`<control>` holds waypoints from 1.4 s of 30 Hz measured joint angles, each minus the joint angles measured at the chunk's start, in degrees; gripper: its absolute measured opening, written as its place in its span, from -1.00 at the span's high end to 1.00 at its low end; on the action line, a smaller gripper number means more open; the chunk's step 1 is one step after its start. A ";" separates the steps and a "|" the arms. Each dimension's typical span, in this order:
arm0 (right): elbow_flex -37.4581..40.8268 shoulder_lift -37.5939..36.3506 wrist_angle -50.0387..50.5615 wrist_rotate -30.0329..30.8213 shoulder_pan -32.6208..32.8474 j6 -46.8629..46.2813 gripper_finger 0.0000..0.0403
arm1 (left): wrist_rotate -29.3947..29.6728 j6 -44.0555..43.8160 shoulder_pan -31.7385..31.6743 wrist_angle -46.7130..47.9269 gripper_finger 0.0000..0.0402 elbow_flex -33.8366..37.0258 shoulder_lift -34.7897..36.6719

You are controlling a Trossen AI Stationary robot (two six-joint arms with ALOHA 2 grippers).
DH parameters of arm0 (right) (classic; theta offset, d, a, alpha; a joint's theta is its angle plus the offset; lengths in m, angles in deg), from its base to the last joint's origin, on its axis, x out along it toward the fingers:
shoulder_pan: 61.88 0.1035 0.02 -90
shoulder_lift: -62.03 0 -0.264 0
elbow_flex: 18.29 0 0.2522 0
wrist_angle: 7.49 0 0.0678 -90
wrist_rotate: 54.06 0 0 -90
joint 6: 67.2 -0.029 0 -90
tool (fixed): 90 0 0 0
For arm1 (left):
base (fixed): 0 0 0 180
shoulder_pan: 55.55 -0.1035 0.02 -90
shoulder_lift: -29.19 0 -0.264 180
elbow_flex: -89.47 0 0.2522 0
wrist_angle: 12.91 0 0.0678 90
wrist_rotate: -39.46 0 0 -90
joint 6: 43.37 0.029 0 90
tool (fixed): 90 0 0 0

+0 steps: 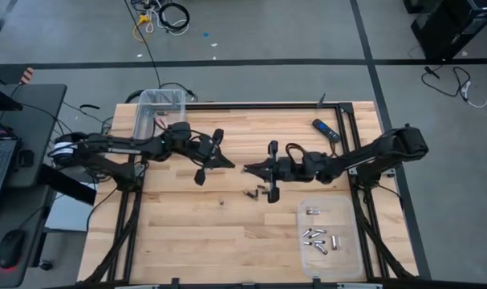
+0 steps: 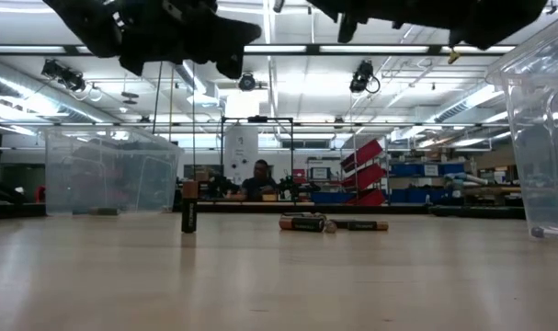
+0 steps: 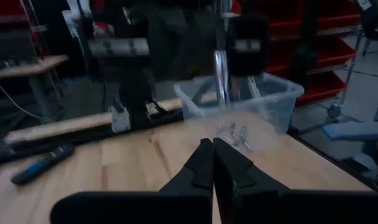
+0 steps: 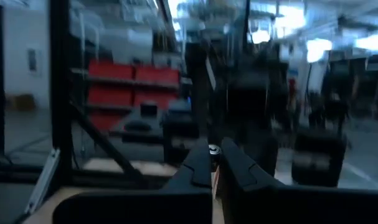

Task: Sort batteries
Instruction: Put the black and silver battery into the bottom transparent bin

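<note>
While both tools hover, batteries (image 2: 303,222) lie beside an upright one (image 2: 189,211).

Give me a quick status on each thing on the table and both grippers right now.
Left gripper: shut, empty, raised over table centre.
Right gripper: shut on a small battery, raised.
Standing battery: upright on the table.
Lying batteries: flat on their sides, close together.
Right bin: holds several silvery batteries.
Left bin: upright; contents unclear.
Remote: lying flat near the far edge.
</note>
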 joint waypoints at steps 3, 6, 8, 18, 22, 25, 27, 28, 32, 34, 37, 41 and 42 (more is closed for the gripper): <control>0.44 2.53 -5.85 -2.51 -0.29 1.11 1.00 | 0.35 -0.14 0.23 -1.52 0.90 0.13 -1.71; 0.38 4.07 -8.76 -2.81 -0.31 2.39 1.00 | 0.93 -0.33 0.28 -2.58 0.74 0.14 -2.12; 0.24 4.80 -10.49 -2.77 -0.33 3.14 1.00 | 1.49 -0.84 0.60 -3.52 0.60 0.14 -2.12; 0.22 5.24 -12.98 -2.72 -2.23 4.26 1.00 | 4.02 -2.63 2.83 -8.01 0.14 0.12 -2.12; 0.20 5.24 -12.89 -2.66 -2.63 4.20 1.00 | 8.64 -5.34 3.05 -10.87 0.11 0.12 -2.12; 0.20 5.24 -12.86 -2.62 -2.65 4.25 1.00 | 9.38 -6.08 3.03 -11.81 0.11 0.10 -2.12; 0.20 5.22 -12.90 -2.62 -2.65 4.30 1.00 | 9.36 -6.10 3.05 -12.84 0.12 0.10 -2.12; 0.20 5.22 -12.97 -2.64 -2.65 4.32 1.00 | 9.36 -6.10 3.07 -13.02 0.12 0.10 -2.12; 0.18 5.19 -13.70 -2.62 -2.65 4.78 1.00 | 9.39 -6.06 3.05 -12.92 0.12 0.10 -2.12; 0.18 5.19 -14.00 -2.61 -2.81 5.20 1.00 | 9.39 -6.06 3.05 -12.90 0.12 0.10 -2.12; 0.18 5.19 -14.09 -2.64 -3.27 5.24 1.00 | 9.42 -6.04 3.05 -13.03 0.12 0.10 -2.12; 0.18 5.19 -14.07 -2.61 -3.75 5.24 1.00 | 10.87 -6.03 3.05 -14.10 0.12 0.07 -2.12; 0.18 5.19 -14.08 -2.61 -3.76 5.28 1.00 | 11.22 -5.99 3.05 -14.05 0.12 0.07 -2.12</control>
